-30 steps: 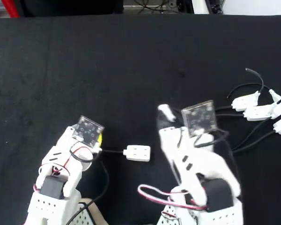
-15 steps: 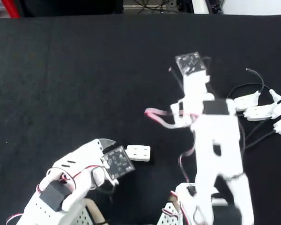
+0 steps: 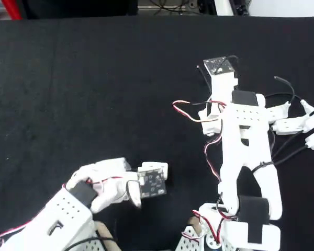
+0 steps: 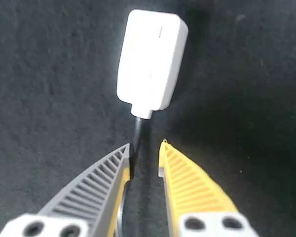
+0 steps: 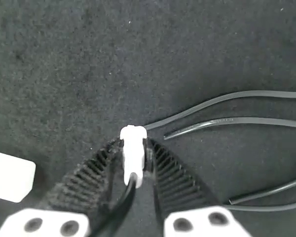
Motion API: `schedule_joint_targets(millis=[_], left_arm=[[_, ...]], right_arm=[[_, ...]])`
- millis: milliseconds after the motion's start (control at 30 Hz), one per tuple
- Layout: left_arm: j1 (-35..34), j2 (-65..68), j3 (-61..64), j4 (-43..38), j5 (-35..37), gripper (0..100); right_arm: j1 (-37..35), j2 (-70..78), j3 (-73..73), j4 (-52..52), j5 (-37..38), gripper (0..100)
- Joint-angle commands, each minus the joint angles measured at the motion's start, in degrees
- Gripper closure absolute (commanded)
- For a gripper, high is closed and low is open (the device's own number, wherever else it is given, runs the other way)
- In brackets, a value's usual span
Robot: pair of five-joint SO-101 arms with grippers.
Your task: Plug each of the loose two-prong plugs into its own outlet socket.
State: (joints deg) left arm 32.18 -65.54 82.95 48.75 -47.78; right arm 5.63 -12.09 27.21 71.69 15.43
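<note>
Right gripper (image 5: pixel 134 144): my two black fingers are closed tight on one white plug (image 5: pixel 133 159). The plug's long axis runs in line with the fingers. Its blunt end stands just past the tips and its cord trails back between them. I cannot make out the prongs.

Left gripper (image 4: pixel 144 148): my grey and yellow fingers are slightly parted. They straddle one black cord (image 4: pixel 137 129) without clamping it, and the cord sits nearer the grey tip.

One white outlet socket (image 4: pixel 150 59) lies flat on the black table (image 3: pixel 94 78) just beyond those tips. Its long axis is in line with the fingers and its cord end faces me.

Two loose cords (image 5: pixel 227 121) lie side by side near the held plug.

Four white cord-end pieces (image 3: pixel 293 124) are clustered beside my right arm. I cannot tell whether they are plugs or sockets.
</note>
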Motion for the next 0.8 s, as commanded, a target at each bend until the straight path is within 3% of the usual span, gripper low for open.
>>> schedule_joint_targets(millis=[0,67,200,500,767], left_arm=[[1.3,8.4,-12.5,1.3,2.7,79],[4.3,11.2,-16.7,1.8,2.7,73],[9.0,17.4,-24.0,1.5,1.7,74],[7.6,42.5,-33.7,-0.9,-10.7,74],[5.1,56.6,-41.1,-4.7,-9.3,74]], right_arm=[[-0.5,0.0,-3.3,0.2,0.2,98.5],[-0.4,0.0,-3.3,0.2,0.3,98.5],[0.9,-0.4,-3.3,0.3,0.3,98.5],[2.4,-0.4,-3.7,1.7,4.3,98.5],[2.3,-0.4,-4.3,2.3,4.3,98.5]])
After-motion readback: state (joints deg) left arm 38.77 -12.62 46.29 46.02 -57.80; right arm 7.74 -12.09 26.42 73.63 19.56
